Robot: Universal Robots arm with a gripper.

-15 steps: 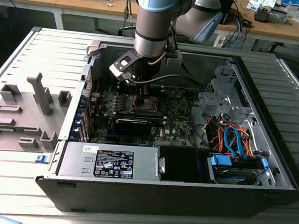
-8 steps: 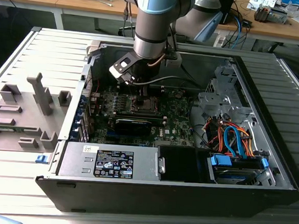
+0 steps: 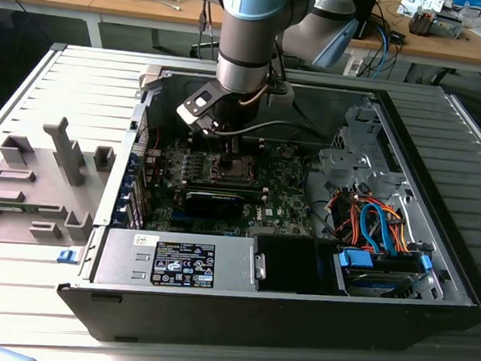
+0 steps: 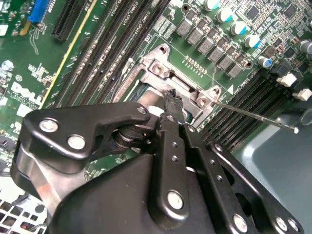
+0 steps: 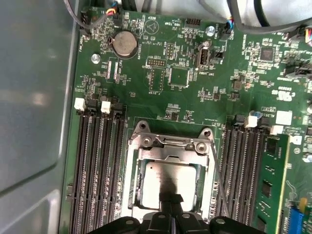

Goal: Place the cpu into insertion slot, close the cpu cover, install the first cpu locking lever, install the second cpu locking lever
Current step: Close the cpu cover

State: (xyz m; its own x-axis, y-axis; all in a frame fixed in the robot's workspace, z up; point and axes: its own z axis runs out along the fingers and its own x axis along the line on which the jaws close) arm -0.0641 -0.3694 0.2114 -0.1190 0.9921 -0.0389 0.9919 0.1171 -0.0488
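The cpu (image 5: pixel 161 180) lies in the insertion slot (image 5: pixel 130 190), its silvery top showing through the cut-out of the cpu cover (image 5: pixel 168 155), which lies down over it. My gripper (image 5: pixel 171 201) hangs right over the near edge of the cpu with its black fingers shut together and nothing between them. In the second wrist view the fingertips (image 4: pixel 172 101) sit just above the cover's hinge end (image 4: pixel 161 68). Two thin wire locking levers stand free, angled up off the socket; one shows in each wrist view. In the exterior view the gripper (image 3: pixel 230 152) is low over the slot (image 3: pixel 234 170).
Black memory slots (image 5: pixel 97 170) flank the socket on both sides, with one green memory stick (image 5: pixel 273 185) fitted. A long black card (image 3: pixel 214 202) lies in front of the socket. The case walls (image 3: pixel 240 308), power supply (image 3: pixel 177 263) and drive cables (image 3: pixel 378 223) hem in the board.
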